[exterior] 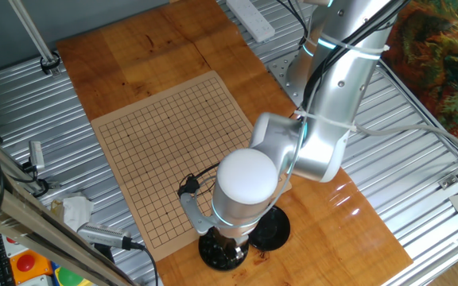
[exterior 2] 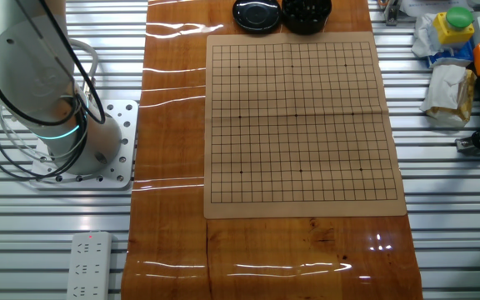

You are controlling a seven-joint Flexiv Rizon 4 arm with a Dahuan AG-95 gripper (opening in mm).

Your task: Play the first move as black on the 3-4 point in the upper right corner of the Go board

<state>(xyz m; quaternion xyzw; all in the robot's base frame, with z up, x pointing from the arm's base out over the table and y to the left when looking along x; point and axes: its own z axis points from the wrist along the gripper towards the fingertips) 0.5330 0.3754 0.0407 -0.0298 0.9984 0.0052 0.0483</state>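
The tan board (exterior: 165, 151) with its black line grid lies flat on the tabletop and also shows in the other fixed view (exterior 2: 298, 125). I see no stones on its grid. A round black bowl (exterior: 213, 253) holding black stones (exterior 2: 307, 10) stands just off the board's near edge. My gripper (exterior: 230, 245) hangs straight down over this bowl, almost wholly hidden under the arm's white wrist cap (exterior: 246, 183). Its fingers and whether they hold a stone cannot be seen. In the other fixed view the gripper is out of frame.
A round black lid (exterior: 275, 226) lies beside the bowl and also shows in the other fixed view (exterior 2: 257, 14). The arm's base (exterior 2: 65, 142) stands on the metal table. A white power strip (exterior: 249, 17) lies far off. Clutter and cables (exterior: 78, 214) sit by the board's side.
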